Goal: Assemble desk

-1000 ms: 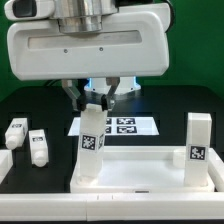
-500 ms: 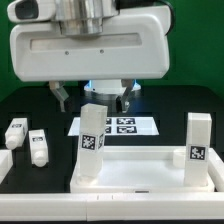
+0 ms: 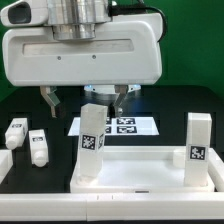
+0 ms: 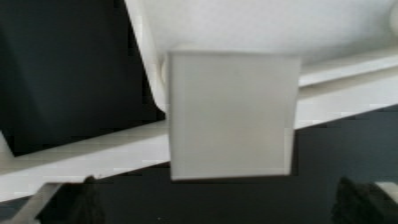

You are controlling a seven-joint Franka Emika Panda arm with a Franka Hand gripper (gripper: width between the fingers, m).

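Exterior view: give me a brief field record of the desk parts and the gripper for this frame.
gripper: open, over standing leg, apart from it
desk top: lying flat
standing legs: two, at desk top's corners; second leg
loose legs: two, exterior view's left
marker board: behind desk top

Bright overhead light; wrist view blurred.

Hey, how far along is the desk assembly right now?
Not done yet: two legs stand upright on the desk top, the first leg toward the exterior view's left and the second leg at its right. In hand: nothing; the gripper hangs open above the first leg. Left: two loose legs lie at the exterior view's left, not yet fitted.
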